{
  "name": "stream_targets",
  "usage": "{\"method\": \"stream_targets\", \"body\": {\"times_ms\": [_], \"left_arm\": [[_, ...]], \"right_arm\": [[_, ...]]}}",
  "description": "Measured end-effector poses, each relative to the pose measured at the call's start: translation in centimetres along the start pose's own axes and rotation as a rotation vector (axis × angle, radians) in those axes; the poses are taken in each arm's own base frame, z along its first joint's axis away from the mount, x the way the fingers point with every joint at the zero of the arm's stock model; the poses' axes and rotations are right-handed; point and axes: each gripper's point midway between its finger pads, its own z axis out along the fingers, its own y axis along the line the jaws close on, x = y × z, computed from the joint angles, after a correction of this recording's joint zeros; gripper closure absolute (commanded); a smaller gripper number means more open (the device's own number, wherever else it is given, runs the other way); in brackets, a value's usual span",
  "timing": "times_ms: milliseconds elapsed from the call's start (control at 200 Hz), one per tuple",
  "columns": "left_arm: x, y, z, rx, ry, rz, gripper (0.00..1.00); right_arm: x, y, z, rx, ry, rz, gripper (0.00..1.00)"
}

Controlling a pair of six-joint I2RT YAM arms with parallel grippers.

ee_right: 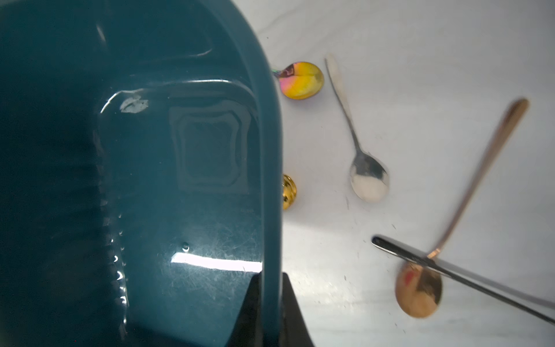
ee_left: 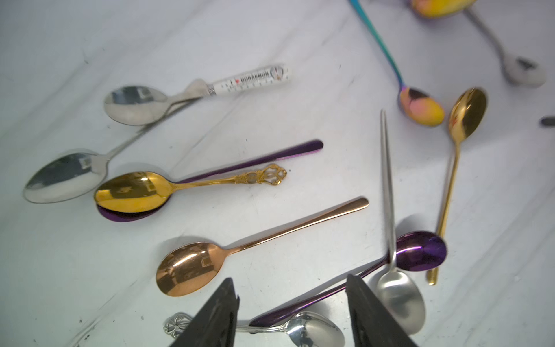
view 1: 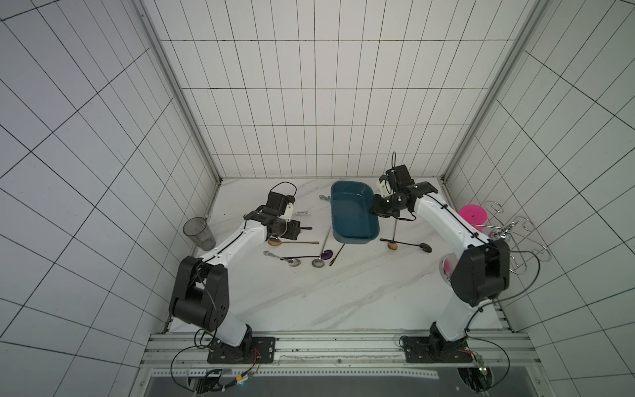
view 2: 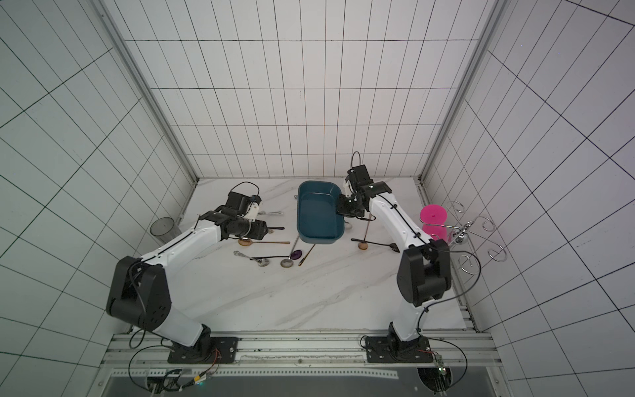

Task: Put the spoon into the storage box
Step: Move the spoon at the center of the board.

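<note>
Storage box (view 1: 350,214) is held up in the air back-centre over the marble table (view 1: 343,302), between the two arms; can't tell if it's flat or tipped. Right gripper (ee_right: 270,278) is clamped on the box's right-side rim, one finger inside the wall, one outside. Loose spoons (view 1: 311,257) lie on the table outside the box: a cluster to its left, two crossed just to its right. Left gripper (ee_left: 292,288) hangs over the left cluster, jaws apart, gripping nothing. The purple spoon (ee_left: 420,251) has its handle running under that gap. Rose-gold spoon (ee_left: 258,243) is just beside, and a gold ornate spoon (ee_left: 135,192) lies on another purple one further off. Grey tumbler (view 1: 199,233) is at the table's left edge, pink cup (view 1: 472,216) and wire rack (view 1: 522,240) at the right.
</note>
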Motion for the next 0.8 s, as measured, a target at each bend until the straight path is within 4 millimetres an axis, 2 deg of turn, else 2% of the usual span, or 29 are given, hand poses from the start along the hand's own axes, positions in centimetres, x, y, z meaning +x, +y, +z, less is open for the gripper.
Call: {"method": "stream_targets", "body": {"times_ms": [70,155,265,345,460,580,805], "left_arm": [[-1.5,1.3,-1.9,-0.012,-0.075,-0.028,0.29],[-2.4,3.5,-3.4,-0.042,-0.132,-0.081,0.2],[-2.3,6.2,-4.5,-0.076,-0.172,-0.145,0.08],[-1.6,7.4,-5.2,-0.086,-0.184,-0.178,0.07],[-1.4,8.5,-6.1,-0.092,-0.208,-0.209,0.05],[-1.8,8.7,-6.8,-0.092,-0.234,-0.21,0.02],[-1.9,8.7,-7.0,-0.082,-0.241,-0.214,0.02]], "right_arm": [[-1.3,1.9,2.6,-0.023,0.0,0.0,1.0],[-2.3,3.8,5.6,-0.047,0.003,0.004,1.0],[-3.2,5.9,9.1,-0.077,0.006,0.015,1.0],[-3.5,6.9,11.6,-0.096,0.014,0.028,1.0],[-3.5,7.3,14.4,-0.106,0.02,0.054,1.0],[-3.1,7.1,16.9,-0.106,0.025,0.084,1.0],[-3.2,6.4,18.7,-0.102,0.012,0.09,1.0]]}}
